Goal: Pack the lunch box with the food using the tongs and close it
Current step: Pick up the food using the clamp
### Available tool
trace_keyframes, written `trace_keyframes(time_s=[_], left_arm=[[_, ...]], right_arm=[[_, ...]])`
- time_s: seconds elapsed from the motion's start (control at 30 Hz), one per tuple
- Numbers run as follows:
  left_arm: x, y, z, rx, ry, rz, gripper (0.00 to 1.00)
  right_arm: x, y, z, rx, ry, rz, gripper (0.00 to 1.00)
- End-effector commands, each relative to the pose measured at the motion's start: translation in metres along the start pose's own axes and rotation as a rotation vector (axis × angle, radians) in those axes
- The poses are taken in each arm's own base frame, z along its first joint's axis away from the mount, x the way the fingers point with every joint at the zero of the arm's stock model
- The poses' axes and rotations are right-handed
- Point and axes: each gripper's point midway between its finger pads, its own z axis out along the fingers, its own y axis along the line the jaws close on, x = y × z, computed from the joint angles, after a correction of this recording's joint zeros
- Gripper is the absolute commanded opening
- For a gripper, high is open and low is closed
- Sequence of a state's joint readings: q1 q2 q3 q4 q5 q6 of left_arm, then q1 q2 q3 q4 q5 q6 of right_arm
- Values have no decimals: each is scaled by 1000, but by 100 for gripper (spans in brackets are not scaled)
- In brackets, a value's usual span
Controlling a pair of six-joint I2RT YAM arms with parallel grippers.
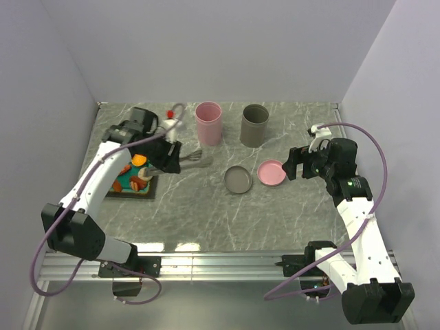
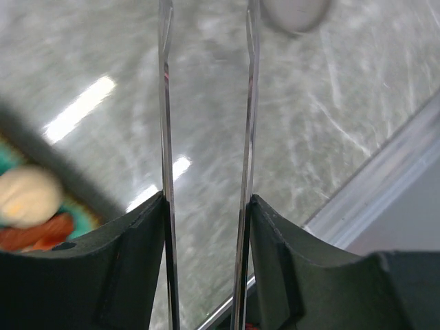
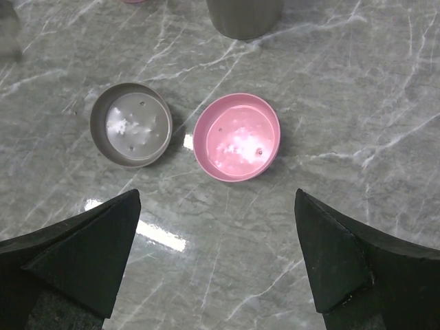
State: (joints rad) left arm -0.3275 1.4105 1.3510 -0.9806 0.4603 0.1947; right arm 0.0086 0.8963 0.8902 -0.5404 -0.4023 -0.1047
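plainly, pale walls [image 1: 220, 48] enclose a marbled table [image 1: 206, 220].

I log: tray [image 1: 137, 193] far left, food [image 1: 140, 161] on it | tongs [image 1: 195, 159] just right of tray | left cup [image 1: 208, 122], right cup [image 1: 254, 124] at back, side by side | left lid [image 1: 238, 179], right lid [image 1: 272, 172] before them, just beside each other

tongs [image 2: 166, 137]: polished metal | table [image 3: 330, 82]: glossy, marbled stone-look | left pincer [image 2: 207, 199]: matt black plastic
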Motion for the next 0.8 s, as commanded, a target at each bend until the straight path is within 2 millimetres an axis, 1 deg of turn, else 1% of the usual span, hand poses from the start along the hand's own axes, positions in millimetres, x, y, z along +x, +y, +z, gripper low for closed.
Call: trace_keyframes(time_s=[0.0,0.03,0.07,0.13,0.17,0.2,0.27,0.3,0.33,0.37,0.4,0.47,0.57,0.67,0.7,0.77], left_arm=[[-8,22,-44,-32,-98,-21,55],[-6,30,-50,-49,-101,-27,55],[-1,44,-61,-86,-116,-45,57],[6,58,-71,-118,-124,-53,58],[10,60,-75,-120,-125,-63,58],[19,72,-85,-129,-130,-100,58],[28,81,-94,-134,-128,-135,59],[37,88,-103,-142,-135,-180,59],[42,95,-107,-152,-134,-182,59],[50,107,-116,-180,-146,-221,59],[55,109,-121,-182,-141,-242,59],[67,122,-131,-202,-145,-276,59],[77,141,-141,-248,-156,-322,60],[85,159,-145,-293,-161,-351,60],[87,165,-143,-289,-155,-361,60],[91,174,-146,-287,-162,-386,58]], right_arm=[[-18,3,-4,-12,-52,-23,100],[-18,3,-5,-13,-52,-21,100],[-17,3,-4,-14,-49,-20,100],[-16,3,-3,-16,-48,-20,100],[-16,3,-3,-14,-47,-19,100],[-16,2,-3,-12,-46,-17,100],[-16,2,-3,-10,-46,-17,100],[-16,2,-3,-10,-47,-18,100],[-16,2,-3,-10,-49,-18,100],[-16,2,-3,-13,-47,-19,100],[-15,2,-3,-13,-45,-17,100],[-14,2,-2,-15,-42,-14,100],[-13,2,-1,-15,-39,-13,100],[-14,2,-1,-13,-42,-14,100],[-13,2,-1,-12,-40,-15,100],[-12,2,-2,-12,-39,-17,100]])
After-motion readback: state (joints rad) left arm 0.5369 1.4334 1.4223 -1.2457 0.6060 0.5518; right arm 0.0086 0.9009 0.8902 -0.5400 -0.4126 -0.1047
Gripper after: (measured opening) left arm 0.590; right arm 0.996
